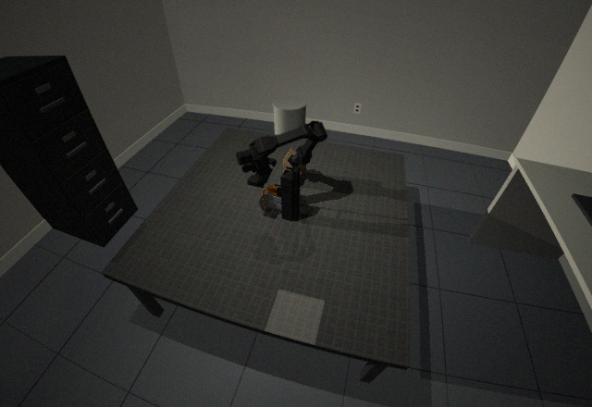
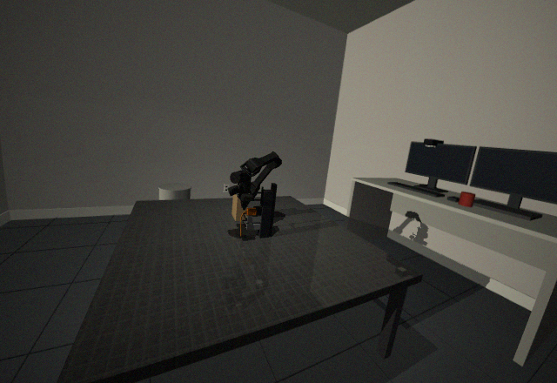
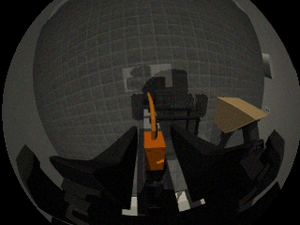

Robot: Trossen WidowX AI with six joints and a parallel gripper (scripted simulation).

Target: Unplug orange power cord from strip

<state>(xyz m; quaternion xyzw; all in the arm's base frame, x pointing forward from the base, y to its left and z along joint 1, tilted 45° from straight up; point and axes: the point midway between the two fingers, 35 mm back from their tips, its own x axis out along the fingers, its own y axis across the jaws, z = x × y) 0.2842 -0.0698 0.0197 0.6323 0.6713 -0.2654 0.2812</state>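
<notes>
My tool (image 3: 154, 133) hangs nose-down with its fingers set at a narrow, part-open gap, one on each side of the orange plug (image 3: 154, 150). I judge it straddles the plug rather than clamping it, that width leaving just enough room to slip over. The plug looks still seated in the power strip (image 1: 267, 202) on the table (image 1: 215, 259), its orange cord (image 3: 150, 109) trailing away beyond the fingers.
</notes>
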